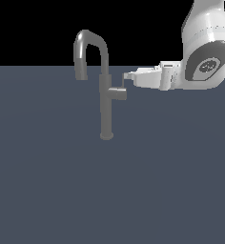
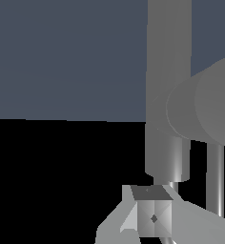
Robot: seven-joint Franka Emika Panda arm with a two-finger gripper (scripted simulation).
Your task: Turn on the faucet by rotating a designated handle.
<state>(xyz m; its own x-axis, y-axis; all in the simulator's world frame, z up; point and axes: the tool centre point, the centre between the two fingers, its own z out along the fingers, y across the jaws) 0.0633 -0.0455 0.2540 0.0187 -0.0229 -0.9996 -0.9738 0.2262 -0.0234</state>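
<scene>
The handle was a thin short grey rod, and it stood almost straight up from a stubby side cylinder on the faucet. So its long way ran up and down, and you would have had to push it sideways — around the stub — to turn it. The stub poked out from the tall column toward the exterior view's right, a little above the middle of the column. The faucet stood upright on the dark blue-grey floor, and its shiny curved spout bent over to the exterior view's left, away from the arm.

The gripper reached in flat from the exterior view's right, and its tips were right at the top of the rod. The handle lay just ahead of the tips, on the exterior view's left of them — touching or very nearly so; you could not tell which.

In the wrist view, one pale fingertip sat close below the stub, with a thin shiny rod beside it. You could not tell whether the fingers were apart or squeezed together, or whether they held the rod.

My guess: you only needed a small sideways push from there.
</scene>
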